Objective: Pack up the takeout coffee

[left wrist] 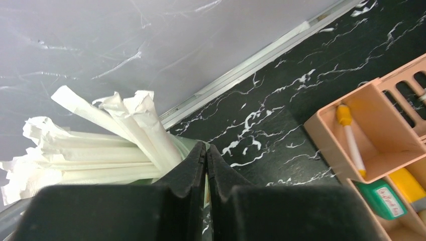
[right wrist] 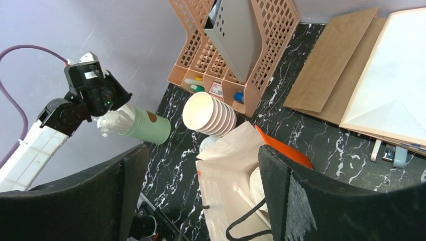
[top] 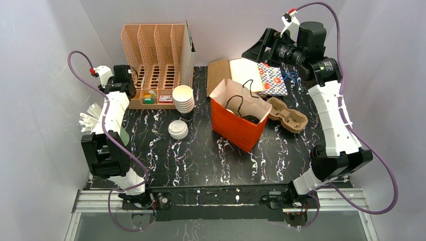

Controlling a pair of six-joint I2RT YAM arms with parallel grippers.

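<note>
my right gripper (right wrist: 201, 153) hangs high over the back right of the table, fingers spread wide with nothing between them. my left gripper (left wrist: 206, 150) is pressed together and empty, just above the paper-wrapped white straws (left wrist: 100, 150) in their pale green cup (right wrist: 148, 129).

the takeout coffee looks to be down inside the orange paper bag (top: 236, 131). i see only a black round lid, a white round lid and a white straw in its mouth, and the cup bodies are hidden.

the risks, as i judge them: the bag's thin black cord handles (top: 237, 98) loop across the opening. reaching in could snag one and drag or tip the light bag, spilling the cups. on the left, a careless sweep of my closed fingers would knock the straw cup over.
</note>
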